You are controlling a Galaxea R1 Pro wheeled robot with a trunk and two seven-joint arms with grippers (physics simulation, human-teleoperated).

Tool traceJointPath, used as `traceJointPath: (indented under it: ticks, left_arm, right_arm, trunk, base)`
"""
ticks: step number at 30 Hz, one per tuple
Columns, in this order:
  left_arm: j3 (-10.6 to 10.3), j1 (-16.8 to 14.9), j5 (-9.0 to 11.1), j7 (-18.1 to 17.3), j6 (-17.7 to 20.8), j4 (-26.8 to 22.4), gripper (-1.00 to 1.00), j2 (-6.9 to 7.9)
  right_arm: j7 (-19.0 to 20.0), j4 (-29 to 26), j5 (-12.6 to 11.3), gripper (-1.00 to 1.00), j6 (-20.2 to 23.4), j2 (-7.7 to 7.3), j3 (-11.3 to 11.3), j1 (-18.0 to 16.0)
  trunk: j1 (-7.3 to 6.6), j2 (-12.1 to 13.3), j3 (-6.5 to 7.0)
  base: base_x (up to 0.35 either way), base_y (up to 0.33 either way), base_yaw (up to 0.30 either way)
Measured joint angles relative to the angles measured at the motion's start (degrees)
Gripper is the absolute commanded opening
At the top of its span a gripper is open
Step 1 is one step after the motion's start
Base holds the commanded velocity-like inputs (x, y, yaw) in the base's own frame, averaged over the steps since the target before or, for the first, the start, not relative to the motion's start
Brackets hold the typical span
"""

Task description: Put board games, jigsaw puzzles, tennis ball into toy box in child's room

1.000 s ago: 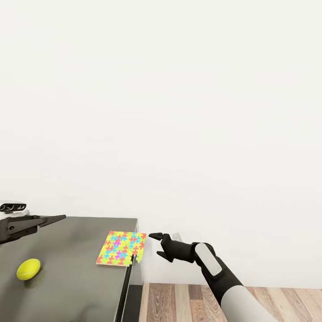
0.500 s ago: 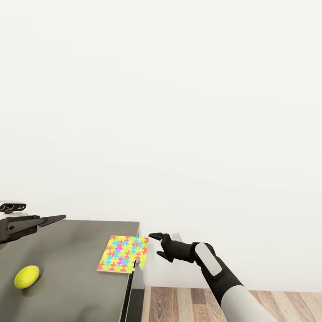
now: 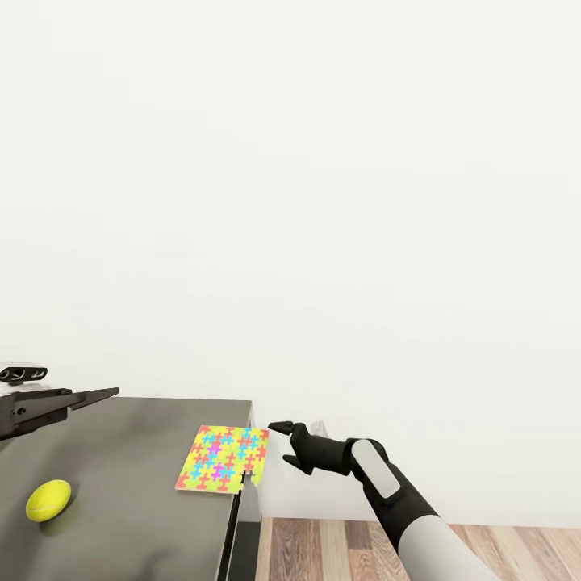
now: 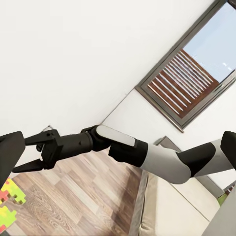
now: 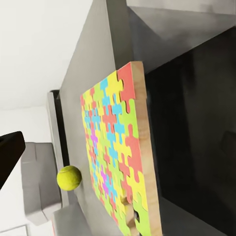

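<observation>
Tennis ball is seen resting on the dark grey desk, well apart from the jigsaw puzzle laid overhanging the desk's end. Just beyond that end, the right gripper is held spread, gripping nothing, above the wood floor; behind, a white wall is seen. The left gripper stands open, gripping nothing.

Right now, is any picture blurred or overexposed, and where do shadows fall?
Head view: sharp; the plain white wall shows no detail; the small yellow-green tennis ball casts a soft shadow on the dark grey table. Right wrist view: crisp multicoloured jigsaw puzzle, tilted framing. Left wrist view: bright window, no blur.
</observation>
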Motion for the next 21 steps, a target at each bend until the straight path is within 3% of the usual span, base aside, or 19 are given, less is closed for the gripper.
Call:
traceJointPath:
  ticks: [16,21]
  left_arm:
    - [-0.03,0.00,-0.04,0.00,0.00,0.00,1.00,-0.07]
    - [-0.03,0.00,-0.03,0.00,0.00,0.00,1.00,-0.07]
  right_arm:
    - [-0.53,0.16,0.13,1.00,0.60,0.20,0.10,-0.08]
    - [-0.53,0.16,0.16,1.00,0.58,0.29,0.11,-0.07]
  trunk:
    - [0.00,0.00,0.00]
    - [1.09,-1.99,-0.89]
  base:
    - [0.000,0.000,0.000]
    - [0.000,0.000,0.000]
